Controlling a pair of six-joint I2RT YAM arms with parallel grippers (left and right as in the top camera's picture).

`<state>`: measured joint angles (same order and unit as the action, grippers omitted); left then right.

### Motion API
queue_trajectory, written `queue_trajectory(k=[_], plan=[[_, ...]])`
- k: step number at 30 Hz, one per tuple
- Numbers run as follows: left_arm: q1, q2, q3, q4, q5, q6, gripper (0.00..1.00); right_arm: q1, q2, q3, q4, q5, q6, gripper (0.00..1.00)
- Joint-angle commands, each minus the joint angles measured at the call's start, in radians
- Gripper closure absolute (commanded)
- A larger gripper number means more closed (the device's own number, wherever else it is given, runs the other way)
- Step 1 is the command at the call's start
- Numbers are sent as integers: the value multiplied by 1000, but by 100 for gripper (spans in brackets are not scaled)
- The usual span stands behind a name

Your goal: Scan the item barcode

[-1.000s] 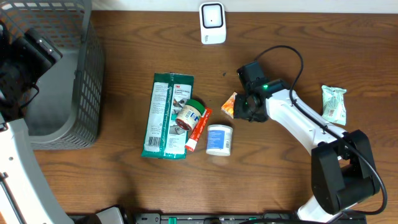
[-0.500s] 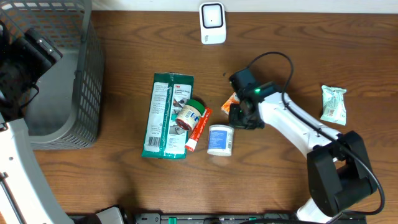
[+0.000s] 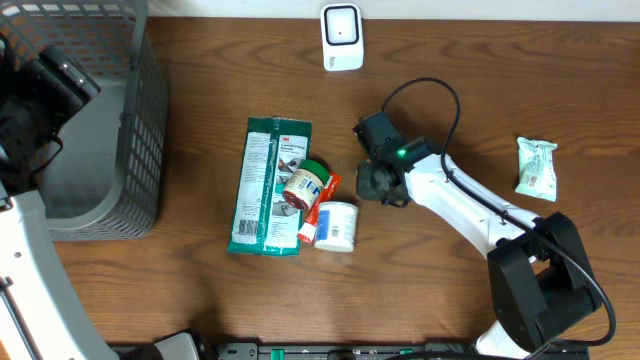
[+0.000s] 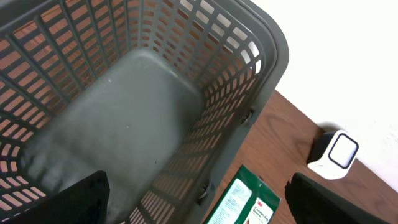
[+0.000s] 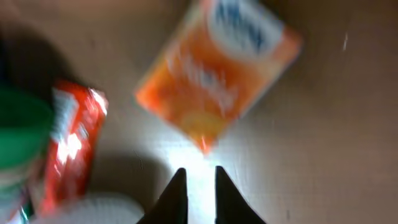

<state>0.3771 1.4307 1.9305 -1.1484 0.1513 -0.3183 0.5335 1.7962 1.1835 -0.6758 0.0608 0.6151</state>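
An orange packet (image 5: 217, 68) lies flat on the table just ahead of my right gripper (image 5: 198, 171). The overhead view hides that packet under the gripper (image 3: 372, 182). Its fingertips (image 5: 176, 186) stand almost together, shut on nothing, low over the wood. The white scanner (image 3: 341, 38) stands at the back edge, also seen as a scanner (image 4: 334, 151) from the left wrist. My left gripper (image 4: 199, 208) hangs wide open above the grey basket (image 4: 261, 74), far from the items.
A green 3M packet (image 3: 268, 185), a green-lidded jar (image 3: 303, 185), a red tube (image 3: 320, 207) and a white tub (image 3: 335, 226) cluster left of the right gripper. A green-white sachet (image 3: 536, 167) lies far right. The basket (image 3: 150, 120) fills the back left.
The right arm moved left over the orange packet and its jaws closed. The white tub slid left against the red tube. The left arm stayed still.
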Motion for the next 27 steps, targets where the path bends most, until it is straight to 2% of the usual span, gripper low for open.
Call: queue_trajectory(k=[1, 5, 8, 22, 27], plan=[[4, 1, 2, -2, -2, -9, 12, 2, 6, -4, 78, 75, 10, 90], [4, 1, 2, -2, -2, -9, 12, 2, 29, -4, 187, 74, 21, 89], [4, 1, 2, -2, -2, -9, 12, 2, 51, -4, 221, 82, 21, 95], [4, 1, 2, -2, -2, -9, 12, -18, 56, -4, 62, 192, 23, 94], [4, 1, 2, -2, -2, -9, 12, -50, 56, -4, 180, -26, -15, 96]])
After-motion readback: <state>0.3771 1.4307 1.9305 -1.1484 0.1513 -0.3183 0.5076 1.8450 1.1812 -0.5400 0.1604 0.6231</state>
